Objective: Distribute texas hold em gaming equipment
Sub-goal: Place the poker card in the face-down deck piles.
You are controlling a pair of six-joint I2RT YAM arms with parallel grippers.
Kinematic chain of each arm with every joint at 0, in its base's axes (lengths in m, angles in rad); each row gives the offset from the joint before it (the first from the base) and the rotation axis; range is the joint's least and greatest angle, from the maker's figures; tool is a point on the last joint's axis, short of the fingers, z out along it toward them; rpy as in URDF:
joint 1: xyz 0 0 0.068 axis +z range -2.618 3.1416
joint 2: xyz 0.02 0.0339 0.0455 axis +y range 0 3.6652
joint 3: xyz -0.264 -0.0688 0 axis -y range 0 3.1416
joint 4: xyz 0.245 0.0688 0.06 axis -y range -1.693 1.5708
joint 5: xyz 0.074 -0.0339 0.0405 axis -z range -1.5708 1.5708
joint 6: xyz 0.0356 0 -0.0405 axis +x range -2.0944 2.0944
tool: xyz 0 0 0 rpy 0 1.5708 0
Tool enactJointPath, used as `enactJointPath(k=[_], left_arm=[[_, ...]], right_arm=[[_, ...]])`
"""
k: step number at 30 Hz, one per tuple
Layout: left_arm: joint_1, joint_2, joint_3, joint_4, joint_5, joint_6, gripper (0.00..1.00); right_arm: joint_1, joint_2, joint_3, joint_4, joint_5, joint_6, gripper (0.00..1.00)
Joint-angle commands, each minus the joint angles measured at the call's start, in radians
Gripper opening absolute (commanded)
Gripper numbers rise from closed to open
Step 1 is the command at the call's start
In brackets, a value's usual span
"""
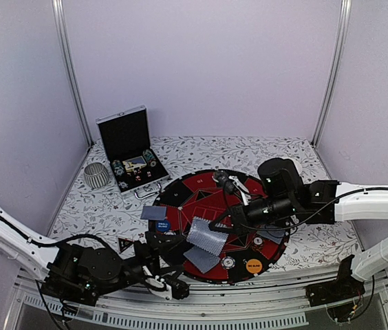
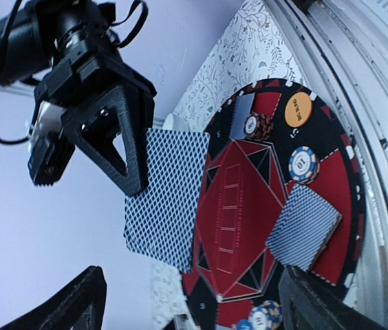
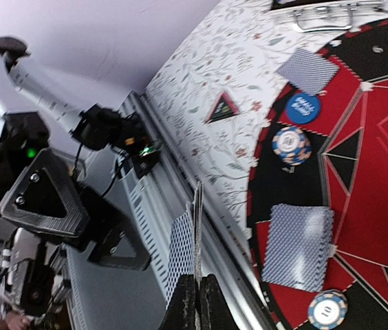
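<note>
**A:** Which step is going on here?

**B:** Dealing the cards, I'd judge. The right pincer (image 3: 195, 292) is clenching a grey-blue-backed held card (image 2: 166, 199) by one edge and is holding it upright in the air above the near-left part of the mat (image 1: 194, 196). I cannot tell whether it is gripping one card or two.

**A:** And the other arm?

**B:** The left pincer (image 2: 192, 289) is standing released, its fingers spread wide. It is hanging in the air at the near edge of the table (image 1: 276, 155) and facing the held card, clearly apart from it.

**A:** Where is the rest lying?

**B:** The card stack (image 1: 201, 258) is lying flat on the mat, just under the held card. A single card (image 1: 154, 213) is resting at the mat's left rim beside the blue button (image 1: 164, 225). The orange button (image 1: 253, 265) is sitting on the near rim, with a chip (image 1: 228, 262) between it and the stack. The triangular marker (image 1: 125, 243) is lying on the table just off the mat.

**A:** So what is the next move calling for?

**B:** It looks like laying the card down to me, the handover being just done. For that, the right pincer needs to be lowering the card before it lets go. A thin card could easily be bending or slipping.
</note>
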Motion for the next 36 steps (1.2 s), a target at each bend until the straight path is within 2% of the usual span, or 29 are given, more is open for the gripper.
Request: enactJointPath(k=[1, 3, 5, 9, 12, 18, 23, 36], left_arm=[[0.067, -0.002, 0.061, -0.293, 0.110, -0.511, 0.90], [0.110, -0.024, 0.063, -0.334, 0.209, -0.665, 0.91], [0.182, -0.048, 0.076, -0.378, 0.311, -0.886, 0.90], [0.342, -0.082, 0.110, -0.496, 0.448, -1.217, 0.83], [0.397, -0.103, 0.092, -0.504, 0.524, -1.352, 0.79], [0.452, -0.044, 0.095, -0.518, 0.574, -1.562, 0.70], [0.473, 0.044, 0.112, -0.525, 0.607, -1.626, 0.60], [0.500, 0.199, 0.147, -0.427, 0.673, -1.595, 0.53]], right_arm=[[-0.015, -0.029, -0.127, 0.212, 0.237, 0.149, 0.01], [-0.015, -0.009, -0.205, 0.320, 0.271, 0.211, 0.01], [-0.015, 0.023, -0.242, 0.384, 0.329, 0.264, 0.01], [-0.014, 0.103, -0.275, 0.468, 0.387, 0.311, 0.02], [-0.007, 0.178, -0.269, 0.517, 0.374, 0.331, 0.01], [0.053, 0.272, -0.266, 0.575, 0.380, 0.361, 0.02], [0.079, 0.311, -0.283, 0.619, 0.386, 0.383, 0.02], [0.085, 0.324, -0.329, 0.631, 0.381, 0.414, 0.02]])
